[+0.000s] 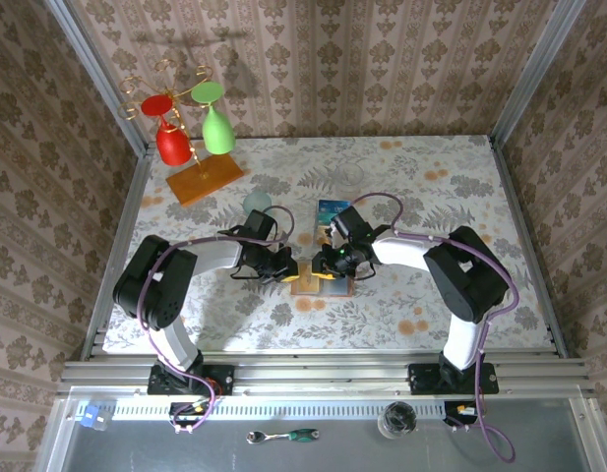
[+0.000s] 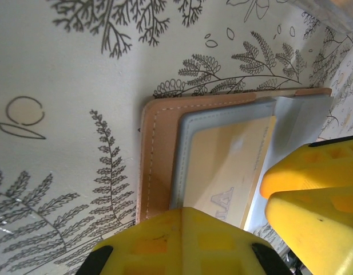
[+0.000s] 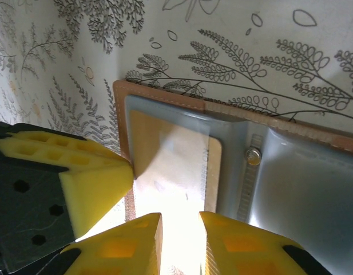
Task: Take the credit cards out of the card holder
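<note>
Desk point(image 1: 431, 197): covered in a fern-and-flower cloth and walled on three sides.

Left arm point(image 1: 185, 270) and right arm point(image 1: 451, 261): both bend inward and meet at the desk's centre.

Rack point(image 1: 205, 182): stands at the far left on an orange wooden base. A red glass point(image 1: 172, 143) and a green glass point(image 1: 217, 128) hang on it upside down.

Left gripper point(image 1: 283, 267): its yellow fingers are pressed together with no gap. Their tip bears on the left border of the holder point(image 2: 159, 160).

Right gripper point(image 3: 180, 240): its fingers stand close together at the near edge of the tan card point(image 2: 227, 160). They do not clamp the card.

Holder: lies open and flat on the desk centre, between the two grippers. It has a brown stitched border and grey-blue pockets.

Tan card: sits in the left pocket of the holder, with its face exposed.

Teal card point(image 1: 333, 208): lies on the cloth just beyond the grippers, apart from the holder.

Snap stud point(image 3: 253, 154): a small metal stud at the holder's fold, right of the tan card.
</note>
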Controlling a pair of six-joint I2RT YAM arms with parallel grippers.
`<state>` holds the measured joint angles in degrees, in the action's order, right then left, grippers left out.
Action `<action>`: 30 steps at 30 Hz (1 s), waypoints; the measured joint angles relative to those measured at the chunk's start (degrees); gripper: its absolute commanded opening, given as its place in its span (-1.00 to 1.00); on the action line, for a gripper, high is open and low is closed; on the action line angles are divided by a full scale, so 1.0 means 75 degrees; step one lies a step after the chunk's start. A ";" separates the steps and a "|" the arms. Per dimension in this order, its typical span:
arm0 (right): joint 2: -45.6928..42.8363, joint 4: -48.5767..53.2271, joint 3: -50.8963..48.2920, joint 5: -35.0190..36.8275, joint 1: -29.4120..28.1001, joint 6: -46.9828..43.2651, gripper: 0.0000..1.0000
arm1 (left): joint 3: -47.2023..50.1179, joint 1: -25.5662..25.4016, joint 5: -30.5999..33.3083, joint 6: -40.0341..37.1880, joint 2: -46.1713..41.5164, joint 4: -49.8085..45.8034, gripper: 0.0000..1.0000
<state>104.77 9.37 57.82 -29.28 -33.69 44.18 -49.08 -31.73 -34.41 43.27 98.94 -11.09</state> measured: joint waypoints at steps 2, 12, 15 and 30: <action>0.0055 0.0003 0.0000 0.0000 0.0000 0.0000 -0.54 | 0.0006 0.0015 0.0000 0.0000 0.0000 0.0020 -1.00; 0.0236 0.0006 0.0117 -0.0029 -0.0003 0.0000 -0.66 | 0.0093 0.0050 -0.0020 0.0000 0.0000 0.0169 -1.00; 0.0286 0.0009 0.0157 -0.0076 -0.0017 0.0000 -0.66 | 0.0096 0.0079 -0.0029 0.0000 0.0000 0.0169 -1.00; 0.0227 0.0603 0.0332 0.0192 -0.0044 -0.0096 -0.54 | 0.0149 0.0099 -0.0044 0.0000 0.0000 0.0256 -0.98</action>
<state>106.48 13.89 60.31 -27.83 -34.02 43.46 -47.97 -30.98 -34.74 43.27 98.94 -9.17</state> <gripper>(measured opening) 0.232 0.050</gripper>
